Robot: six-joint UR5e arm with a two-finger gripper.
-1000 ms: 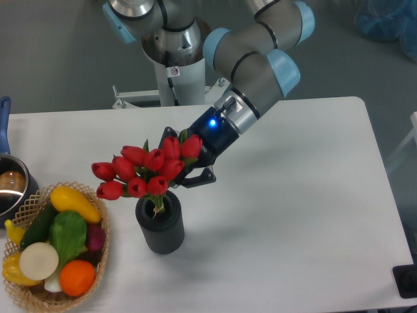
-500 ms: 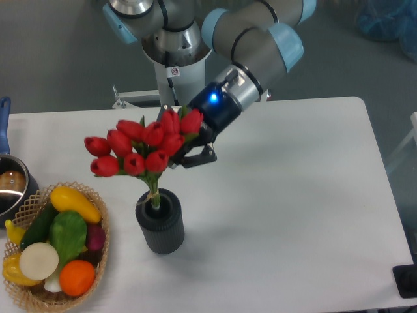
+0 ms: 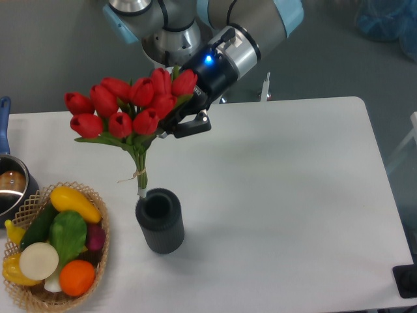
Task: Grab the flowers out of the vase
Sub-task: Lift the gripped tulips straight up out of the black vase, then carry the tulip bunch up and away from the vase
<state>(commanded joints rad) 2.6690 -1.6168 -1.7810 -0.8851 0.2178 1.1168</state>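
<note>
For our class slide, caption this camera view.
Gripper holds the red tulips lifted above the ribbed grey vase.

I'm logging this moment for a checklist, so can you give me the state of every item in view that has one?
flowers: held up in the gripper, stems out of the vase, tilted
gripper: shut on flowers
vase: upright on the table, empty
wicker basket: full of fruit and vegetables
steel pot: at the left edge, uncovered, mostly out of frame

red flowers point(image 3: 127, 104), dark grey ribbed vase point(image 3: 159, 220).
</note>
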